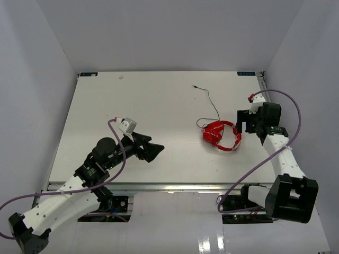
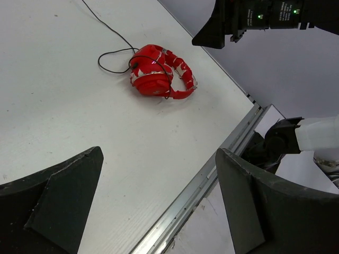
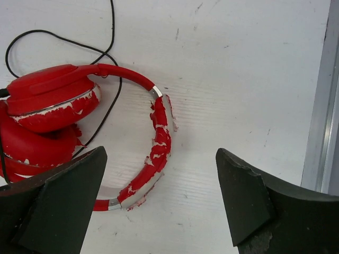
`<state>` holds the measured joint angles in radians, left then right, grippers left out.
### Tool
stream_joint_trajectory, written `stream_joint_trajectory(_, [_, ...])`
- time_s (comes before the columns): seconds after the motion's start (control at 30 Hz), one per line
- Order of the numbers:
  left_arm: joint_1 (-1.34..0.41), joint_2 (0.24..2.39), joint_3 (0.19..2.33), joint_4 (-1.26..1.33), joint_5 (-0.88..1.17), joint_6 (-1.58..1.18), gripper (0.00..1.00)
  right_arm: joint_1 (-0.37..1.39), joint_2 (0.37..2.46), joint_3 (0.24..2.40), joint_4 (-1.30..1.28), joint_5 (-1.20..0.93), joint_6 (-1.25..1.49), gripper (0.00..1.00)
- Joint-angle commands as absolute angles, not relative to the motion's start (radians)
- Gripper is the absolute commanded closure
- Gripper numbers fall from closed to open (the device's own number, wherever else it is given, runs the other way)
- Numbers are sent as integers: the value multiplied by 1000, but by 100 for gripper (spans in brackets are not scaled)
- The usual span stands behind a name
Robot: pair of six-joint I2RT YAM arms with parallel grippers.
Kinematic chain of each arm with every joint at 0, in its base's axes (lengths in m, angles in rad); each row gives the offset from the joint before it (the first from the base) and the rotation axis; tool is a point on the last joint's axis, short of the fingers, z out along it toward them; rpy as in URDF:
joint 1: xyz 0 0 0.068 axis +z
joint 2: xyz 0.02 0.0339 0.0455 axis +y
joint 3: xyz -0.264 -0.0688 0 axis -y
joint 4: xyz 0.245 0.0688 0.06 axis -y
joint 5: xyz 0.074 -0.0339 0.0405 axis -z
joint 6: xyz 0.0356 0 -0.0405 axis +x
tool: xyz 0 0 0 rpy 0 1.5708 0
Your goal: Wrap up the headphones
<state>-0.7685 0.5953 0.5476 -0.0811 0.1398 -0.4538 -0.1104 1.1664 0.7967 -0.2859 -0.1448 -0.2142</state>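
The red headphones (image 1: pixel 221 136) lie flat on the white table (image 1: pixel 132 106), right of centre, ear cups folded together and the worn red-and-white headband (image 3: pixel 161 143) curving toward the right arm. Their thin black cable (image 1: pixel 212 103) loops by the cups and trails to the far side, ending in a small plug (image 1: pixel 195 86). My right gripper (image 1: pixel 242 123) hovers open just right of the headphones (image 3: pixel 53 100), with the headband below and between its fingers and no contact. My left gripper (image 1: pixel 154 150) is open over bare table, well left of the headphones (image 2: pixel 153 79), holding nothing.
An aluminium rail (image 1: pixel 159 186) runs along the table's near edge, and another (image 3: pixel 318 106) lies along the right side. Purple robot cables (image 1: pixel 288 137) loop off both arms. White walls enclose the table on three sides.
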Motion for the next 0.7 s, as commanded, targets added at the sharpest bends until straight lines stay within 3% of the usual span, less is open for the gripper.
stream_joint_trajectory(0.0, [-766,599,541,-28,173,-460,2,-112,1081,695,-207,-180,-216,10])
stream_joint_trajectory(0.13, [-767,587,538,-37,167,-457,2,-115,1082,675,-265,-357,-493,10])
stream_joint_trajectory(0.47, [-765,561,517,-55,160,-462,2,-120,1439,819,-252,-293,-357,9])
stream_joint_trajectory(0.53, [-765,557,518,-63,156,-458,2,-120,1498,853,-255,-266,-308,2])
stream_joint_trajectory(0.63, [-767,552,513,-63,152,-456,2,-118,1589,911,-278,-270,-284,12])
stream_joint_trajectory(0.67, [-767,555,512,-63,151,-455,2,-114,1628,934,-298,-268,-275,21])
